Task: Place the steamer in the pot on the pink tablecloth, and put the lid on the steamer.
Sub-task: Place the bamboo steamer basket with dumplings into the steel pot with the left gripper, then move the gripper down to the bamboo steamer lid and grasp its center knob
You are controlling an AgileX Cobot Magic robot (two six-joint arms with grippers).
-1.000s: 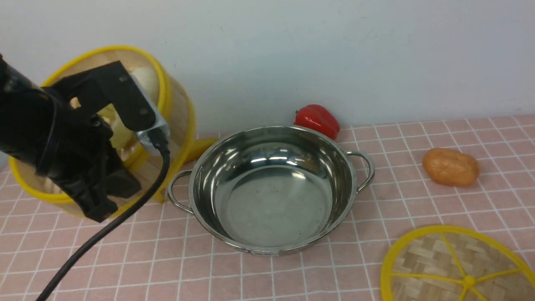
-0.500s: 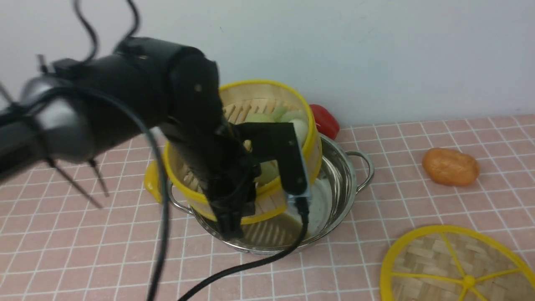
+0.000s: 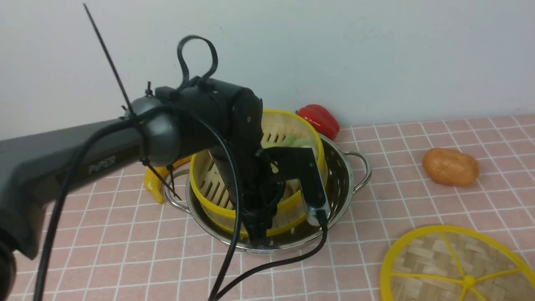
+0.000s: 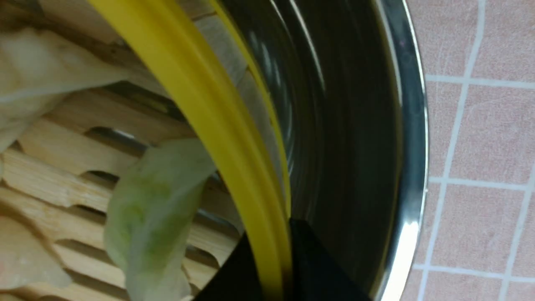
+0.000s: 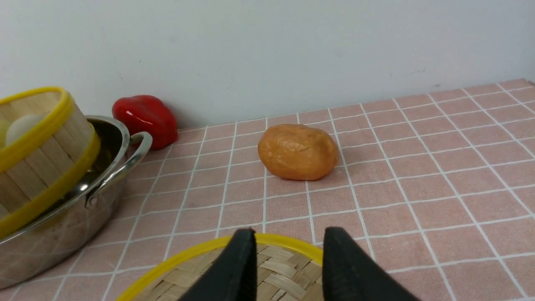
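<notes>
In the centre of the front view, the round yellow-rimmed bamboo steamer [image 3: 211,188] lies tilted inside the wide shiny steel pot [image 3: 345,175] on the pink white-gridded tablecloth [image 3: 418,200]. The left gripper [image 4: 271,240] pinches the steamer's rim. The right gripper [image 5: 286,255], slightly parted and empty, hangs over the flat woven yellow-rimmed lid [image 3: 443,263] at lower right.
</notes>
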